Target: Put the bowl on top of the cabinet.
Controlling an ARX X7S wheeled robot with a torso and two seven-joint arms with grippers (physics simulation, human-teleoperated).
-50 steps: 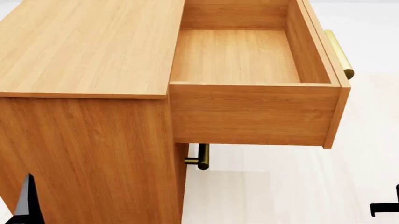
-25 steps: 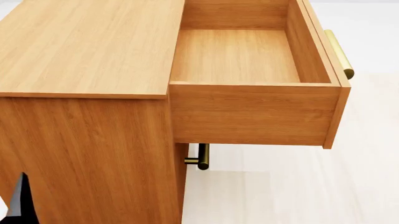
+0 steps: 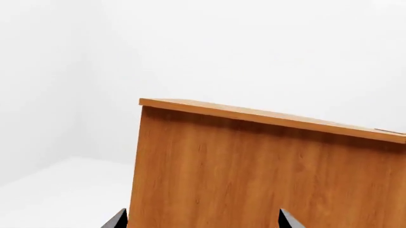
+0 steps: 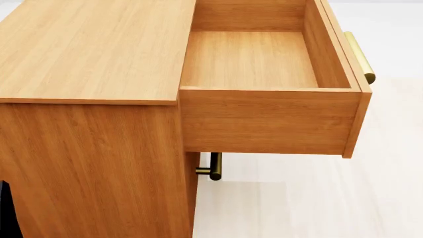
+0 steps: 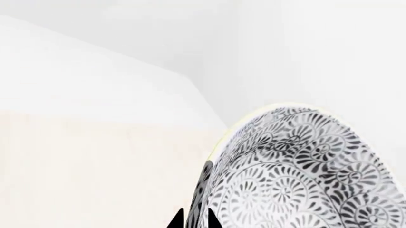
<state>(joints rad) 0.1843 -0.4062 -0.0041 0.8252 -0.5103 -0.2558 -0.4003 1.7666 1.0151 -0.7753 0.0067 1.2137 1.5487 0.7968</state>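
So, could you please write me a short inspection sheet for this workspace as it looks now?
Surface: cabinet top is flat and bare in the head view.
Job's things: bowl shows only in the right wrist view, not on the cabinet.
Clutter: nothing seen; top drawer stands open with nothing seen inside.
Grippers: right pincer is shut on the bowl's rim; left pincer is open, facing the cabinet's side.
Cables: nothing seen.
Surroundings: pale floor, white walls.

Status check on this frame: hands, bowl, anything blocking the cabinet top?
Left hand open, empty, facing the cabinet side. Right hand shut on the bowl, out of head view. Cabinet top bare; top drawer pulled open, empty.
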